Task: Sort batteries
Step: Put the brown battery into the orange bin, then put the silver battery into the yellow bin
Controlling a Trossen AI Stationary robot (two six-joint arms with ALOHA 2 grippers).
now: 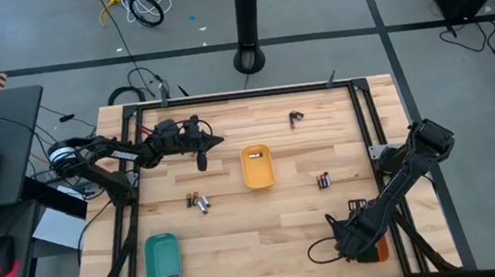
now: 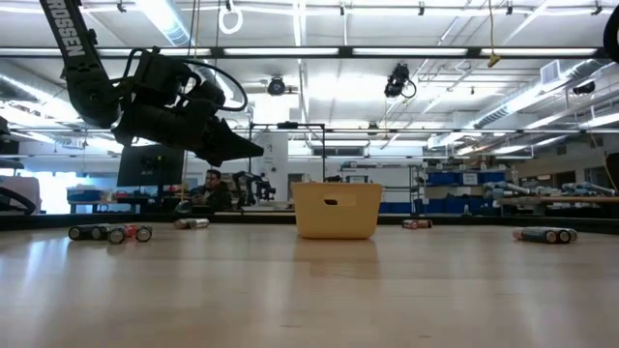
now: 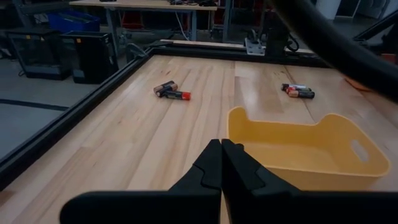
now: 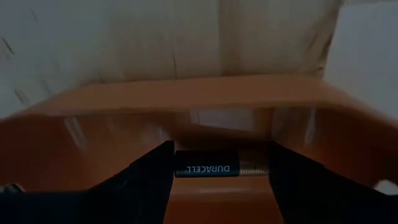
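Note:
My right gripper [image 4: 221, 157] points down into the orange tray [image 4: 186, 99] at the table's near right corner, opening around a black and copper battery [image 4: 214, 169]. In the high view the arm covers most of that tray [image 1: 381, 251]. My left gripper [image 3: 221, 147] is shut and holds nothing; it hangs above the table just left of the yellow tray [image 1: 257, 166]. Loose batteries lie on the wood in three small groups: left of centre [image 1: 200, 202], at the far side [image 1: 296, 117], and right of the yellow tray [image 1: 325, 181]. The battery lies between the two opening fingers of my right gripper, so that it spans the gap from one finger to the other. The fingers come from above, pointing steeply down. The battery lies level inside the orange tray's walls; whether it rests on the floor I cannot tell.
A teal tray [image 1: 162, 258] sits near the table's near left corner. A black frame [image 1: 354, 100] runs round the tabletop. Bare wood lies between the yellow tray and the near edge. Cables and a pole stand beyond the far edge.

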